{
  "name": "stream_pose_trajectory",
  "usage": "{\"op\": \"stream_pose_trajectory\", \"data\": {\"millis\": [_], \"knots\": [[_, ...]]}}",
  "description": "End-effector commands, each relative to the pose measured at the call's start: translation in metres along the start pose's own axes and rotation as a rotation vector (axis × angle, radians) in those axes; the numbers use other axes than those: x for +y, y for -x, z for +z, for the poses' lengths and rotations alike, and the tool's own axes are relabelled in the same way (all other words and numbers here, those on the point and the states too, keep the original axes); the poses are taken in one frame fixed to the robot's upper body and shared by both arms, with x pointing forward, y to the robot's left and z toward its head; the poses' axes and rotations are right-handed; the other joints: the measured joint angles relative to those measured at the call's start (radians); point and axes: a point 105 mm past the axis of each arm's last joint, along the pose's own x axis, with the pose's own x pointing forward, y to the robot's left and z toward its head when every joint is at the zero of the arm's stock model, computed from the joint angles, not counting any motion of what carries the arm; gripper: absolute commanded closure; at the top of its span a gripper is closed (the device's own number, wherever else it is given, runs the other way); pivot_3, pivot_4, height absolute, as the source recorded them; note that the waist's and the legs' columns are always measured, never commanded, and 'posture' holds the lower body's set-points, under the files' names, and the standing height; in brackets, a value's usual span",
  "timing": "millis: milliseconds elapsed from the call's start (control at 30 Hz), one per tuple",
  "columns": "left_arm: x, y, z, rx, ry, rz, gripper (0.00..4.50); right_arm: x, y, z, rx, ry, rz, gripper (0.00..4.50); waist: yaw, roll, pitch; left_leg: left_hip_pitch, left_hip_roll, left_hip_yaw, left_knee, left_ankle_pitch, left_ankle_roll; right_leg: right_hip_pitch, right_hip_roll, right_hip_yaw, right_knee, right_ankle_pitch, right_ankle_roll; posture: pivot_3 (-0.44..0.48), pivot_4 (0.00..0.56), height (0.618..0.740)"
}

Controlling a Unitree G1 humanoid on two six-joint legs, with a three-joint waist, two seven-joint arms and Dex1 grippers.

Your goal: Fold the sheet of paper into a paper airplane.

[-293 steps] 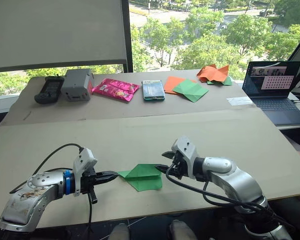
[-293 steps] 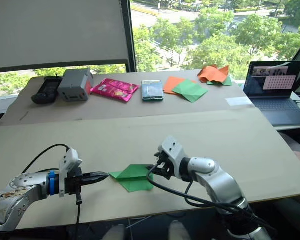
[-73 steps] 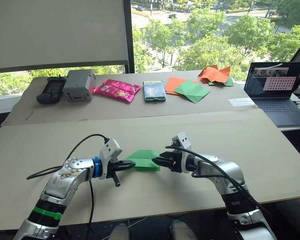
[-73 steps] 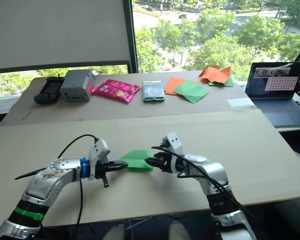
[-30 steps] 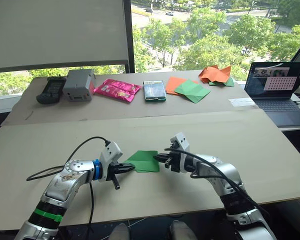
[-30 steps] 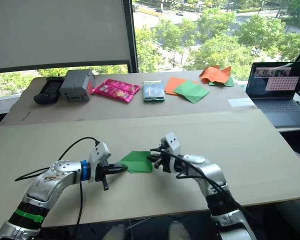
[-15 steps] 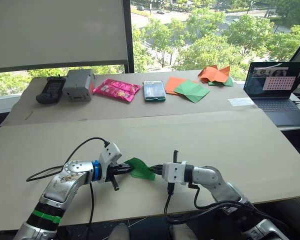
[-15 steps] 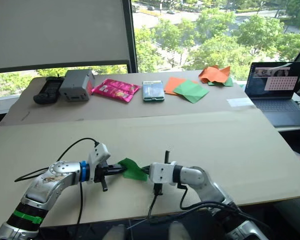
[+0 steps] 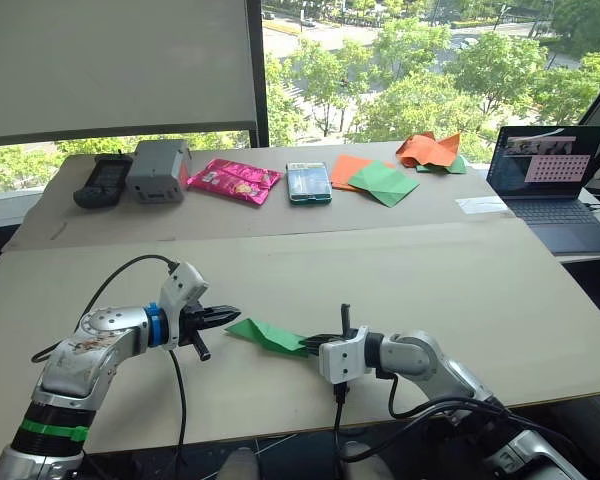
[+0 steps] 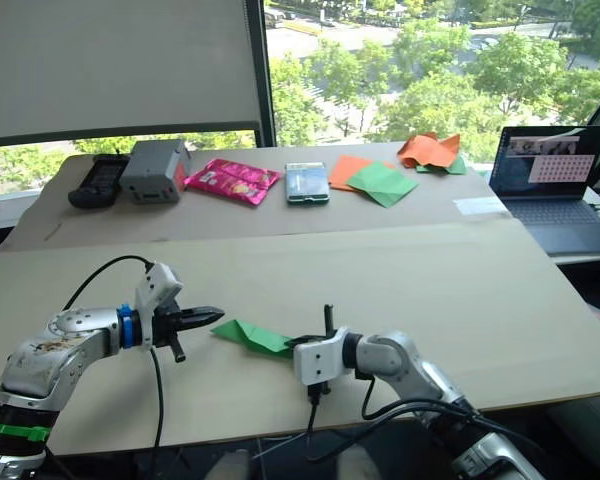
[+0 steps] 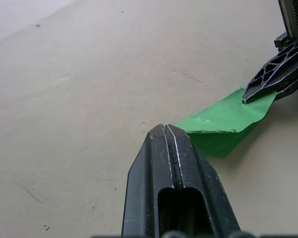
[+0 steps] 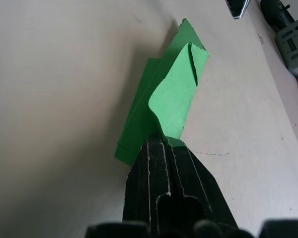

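Desk: a broad pale beige desk (image 9: 480,290) of two board-like surfaces, the nearer one carrying the work, the farther one running below the window.
Laptop: an open dark laptop (image 9: 545,180) with a lit screen sits at the far right corner of the desk.
Far-edge items: along the far edge lie a black handheld device (image 9: 100,178), a grey box (image 9: 156,168), a pink foil packet (image 9: 233,180), a small teal-and-white pack (image 9: 309,181), flat orange and green paper sheets (image 9: 373,177), and crumpled orange paper (image 9: 427,149).
Right tool: the right tool (image 9: 311,344), black-fingered on a white-and-silver arm, is pinched on one end of the folded paper near the desk's front edge; the right wrist view shows its fingers together on the green flap.
Left tool: the left tool (image 9: 223,314), on a silver arm with a blue collar, has its fingers pressed together on nothing, tips just beside the paper's other end and apart from it.
Paper: the thin bright green sheet of paper (image 9: 266,336), folded into a narrow layered strip with one flap curling up, sits near the middle of the front edge, between the two tools, its far end low on the desk surface.
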Motion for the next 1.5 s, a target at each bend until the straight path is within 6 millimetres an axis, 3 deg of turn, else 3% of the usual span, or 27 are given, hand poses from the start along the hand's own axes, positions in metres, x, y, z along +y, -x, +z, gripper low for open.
{"op": "stream_pose_trajectory", "data": {"millis": [33, 167, 300, 633, 800, 1067, 1100, 1267, 1367, 1500], "knots": [[-0.018, -0.018, 0.012, -0.044, -0.031, -0.077, 4.50, 0.005, 0.000, -0.006, 0.033, 0.003, 0.029, 4.47, 0.000, 0.000, 0.000, 0.000, 0.000, 0.000, 0.000, 0.000, 0.000, 0.001, 0.000, 0.000, 0.000, 0.000, 0.000, 0.000, 0.150, 0.721], [-0.027, -0.032, 0.004, -0.025, -0.028, -0.116, 4.50, 0.006, 0.000, -0.006, 0.039, -0.022, 0.033, 4.47, -0.002, 0.000, 0.000, 0.001, 0.000, 0.000, 0.001, 0.002, 0.003, 0.003, 0.000, 0.000, 0.001, 0.000, 0.000, 0.000, 0.150, 0.721], [-0.026, -0.030, -0.017, 0.034, -0.016, -0.110, 4.50, 0.004, 0.000, -0.003, 0.039, -0.074, 0.025, 4.47, -0.004, 0.001, -0.001, 0.001, 0.000, 0.000, 0.000, 0.003, 0.006, 0.003, 0.000, 0.000, 0.002, 0.000, 0.000, 0.000, 0.150, 0.721], [-0.021, -0.030, -0.028, 0.068, -0.018, -0.100, 4.50, 0.002, 0.000, 0.001, 0.049, -0.109, 0.029, 4.47, -0.001, 0.000, 0.000, 0.001, 0.000, 0.000, 0.000, 0.000, 0.000, 0.002, 0.000, 0.000, 0.001, 0.000, 0.000, 0.000, 0.150, 0.721], [-0.020, -0.035, -0.035, 0.083, -0.012, -0.100, 4.50, 0.001, 0.001, 0.004, 0.041, -0.130, 0.033, 3.06, 0.000, 0.001, -0.001, 0.001, 0.000, 0.000, 0.000, 0.001, 0.001, 0.002, 0.000, 0.000, 0.001, 0.000, 0.000, 0.000, 0.150, 0.721], [-0.022, -0.038, -0.047, 0.128, -0.022, -0.111, 4.50, -0.005, 0.005, 0.011, 0.021, -0.216, 0.023, 0.15, 0.001, 0.002, -0.003, 0.002, 0.000, 0.000, 0.000, 0.003, 0.004, 0.003, 0.000, 0.000, 0.001, 0.000, 0.000, 0.000, 0.150, 0.721], [-0.022, -0.038, -0.048, 0.131, -0.024, -0.112, 4.50, -0.005, 0.009, 0.014, 0.012, -0.248, 0.037, 0.04, 0.001, 0.002, -0.003, 0.002, 0.000, 0.000, 0.000, 0.003, 0.004, 0.003, 0.000, 0.000, 0.001, 0.000, 0.000, 0.000, 0.150, 0.721], [-0.023, -0.040, -0.049, 0.137, -0.027, -0.112, 4.50, -0.013, 0.024, 0.036, -0.077, -0.415, 0.097, 0.04, 0.002, 0.002, -0.002, 0.001, 0.000, 0.000, 0.001, 0.003, 0.004, 0.003, 0.000, 0.000, 0.001, 0.000, 0.000, 0.000, 0.150, 0.721], [-0.024, -0.040, -0.051, 0.141, -0.029, -0.115, 4.50, -0.030, 0.024, 0.056, -0.196, -0.595, 0.089, 0.04, 0.001, 0.002, -0.002, 0.001, 0.000, 0.000, 0.000, 0.003, 0.004, 0.003, 0.000, 0.000, 0.001, 0.000, 0.000, 0.000, 0.150, 0.721], [-0.025, -0.039, -0.051, 0.143, -0.034, -0.117, 4.50, -0.049, 0.008, 0.057, -0.194, -0.714, 0.014, 1.27, -0.002, 0.003, -0.003, 0.001, 0.000, -0.001, 0.000, -0.001, -0.001, 0.002, 0.000, -0.001, 0.002, 0.000, 0.000, 0.000, 0.150, 0.721]]}}
